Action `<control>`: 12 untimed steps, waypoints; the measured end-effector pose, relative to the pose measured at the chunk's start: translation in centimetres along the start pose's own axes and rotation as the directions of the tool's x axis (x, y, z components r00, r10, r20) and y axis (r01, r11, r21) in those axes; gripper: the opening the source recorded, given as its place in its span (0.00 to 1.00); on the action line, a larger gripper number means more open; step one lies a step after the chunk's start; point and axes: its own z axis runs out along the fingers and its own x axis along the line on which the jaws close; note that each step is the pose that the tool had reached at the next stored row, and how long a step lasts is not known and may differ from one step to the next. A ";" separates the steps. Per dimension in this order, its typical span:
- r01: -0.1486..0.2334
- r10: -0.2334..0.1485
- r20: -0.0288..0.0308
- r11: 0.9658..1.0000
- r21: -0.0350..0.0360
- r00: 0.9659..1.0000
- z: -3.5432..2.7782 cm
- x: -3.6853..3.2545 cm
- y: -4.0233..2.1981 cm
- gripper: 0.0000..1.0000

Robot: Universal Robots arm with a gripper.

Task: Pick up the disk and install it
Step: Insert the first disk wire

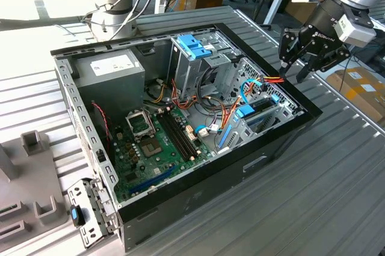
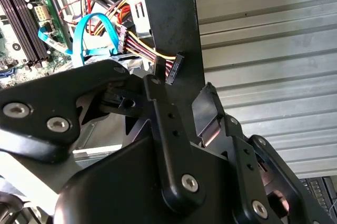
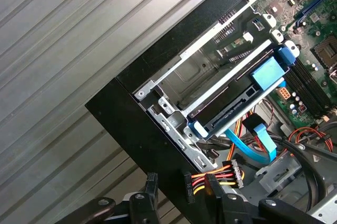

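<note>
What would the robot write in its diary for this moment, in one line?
gripper: open, holding nothing | place: above the computer case edge | disk: sitting in the drive bay | cable plug: near fingertips

Robotics lab — open computer case point(image 1: 180, 124) on ribbed metal bench point(image 1: 337, 196)

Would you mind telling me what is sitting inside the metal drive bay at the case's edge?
The disk sits in the drive bay, blue rails showing, with an open slot beside it. Its underside and connectors are hidden. The gripper hovers above the case edge.
</note>
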 end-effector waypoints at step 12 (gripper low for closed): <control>0.058 -0.058 0.002 0.998 -0.002 0.998 0.24 0.01 0.01 0.48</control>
